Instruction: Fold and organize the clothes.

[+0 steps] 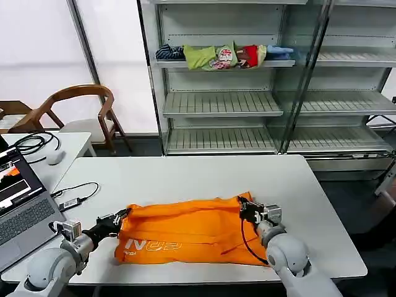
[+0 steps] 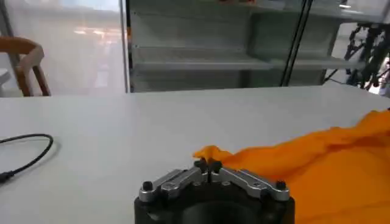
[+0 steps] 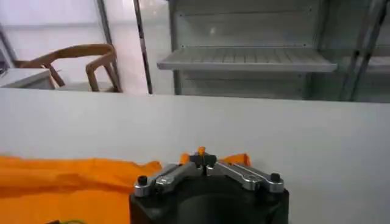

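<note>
On the near half of the white table (image 1: 185,179) we see the orange T-shirt (image 1: 192,232) lying crosswise, its far edge held up off the table by both our grippers, its white lettering (image 1: 151,246) facing up near our left end. Part of its near edge is hidden behind our right arm, and both our arms are cut off at the lower edge of the head view, so we can make out little of them beyond the wrists.

Our left gripper (image 1: 121,218) sits at the shirt's left end. From the left wrist view its fingers (image 2: 200,165) are pressed together with a small peak of orange cloth pinched between the tips. Our right gripper (image 1: 246,210) sits at the shirt's far right corner; its fingers (image 3: 195,161) are likewise closed, with a tuft of orange fabric clamped at the tips.

To our left, a laptop (image 1: 21,210) is cut off by the frame edge, with a black cable (image 1: 77,197) lying beside it on the table. Beyond the table stand a wooden chair (image 1: 80,114) and a metal shelf unit (image 1: 247,80). On an upper shelf lies a row of bundled clothes (image 1: 226,55), green, red and blue; we cannot tell the separate garments apart.
</note>
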### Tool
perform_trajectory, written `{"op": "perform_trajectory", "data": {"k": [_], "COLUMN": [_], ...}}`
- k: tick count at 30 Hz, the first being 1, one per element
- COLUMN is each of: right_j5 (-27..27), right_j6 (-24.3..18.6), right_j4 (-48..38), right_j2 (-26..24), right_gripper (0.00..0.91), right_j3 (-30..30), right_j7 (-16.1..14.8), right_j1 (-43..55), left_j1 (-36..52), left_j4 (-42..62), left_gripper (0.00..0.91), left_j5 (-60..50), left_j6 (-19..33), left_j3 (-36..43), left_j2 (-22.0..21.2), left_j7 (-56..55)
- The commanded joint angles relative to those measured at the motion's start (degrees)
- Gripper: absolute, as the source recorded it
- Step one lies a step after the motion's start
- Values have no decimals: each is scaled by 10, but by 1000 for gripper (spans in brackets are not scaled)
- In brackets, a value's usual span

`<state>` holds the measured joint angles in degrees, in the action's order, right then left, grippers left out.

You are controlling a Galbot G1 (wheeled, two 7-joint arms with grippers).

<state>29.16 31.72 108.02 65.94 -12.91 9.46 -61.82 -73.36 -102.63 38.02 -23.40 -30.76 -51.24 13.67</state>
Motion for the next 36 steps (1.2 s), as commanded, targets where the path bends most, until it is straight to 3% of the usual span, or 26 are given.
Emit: {"op": "perform_trajectory", "data": {"k": [1, 36], "right_j5": [1, -6], "right_j6": [0, 1], "right_j4": [21, 111], "right_j2": [-8, -24], "right_gripper": [0, 0], "right_j3": [-4, -50], "right_j7": [0, 0], "right_j1": [-28, -128], "left_j1": [-21, -61], "left_j4": [-12, -26], "left_gripper": [20, 20], "left_j5": [0, -6], "left_j6": [0, 3], "left_j3": [-11, -19], "left_j2": [0, 24], "left_j7": [0, 10]}}
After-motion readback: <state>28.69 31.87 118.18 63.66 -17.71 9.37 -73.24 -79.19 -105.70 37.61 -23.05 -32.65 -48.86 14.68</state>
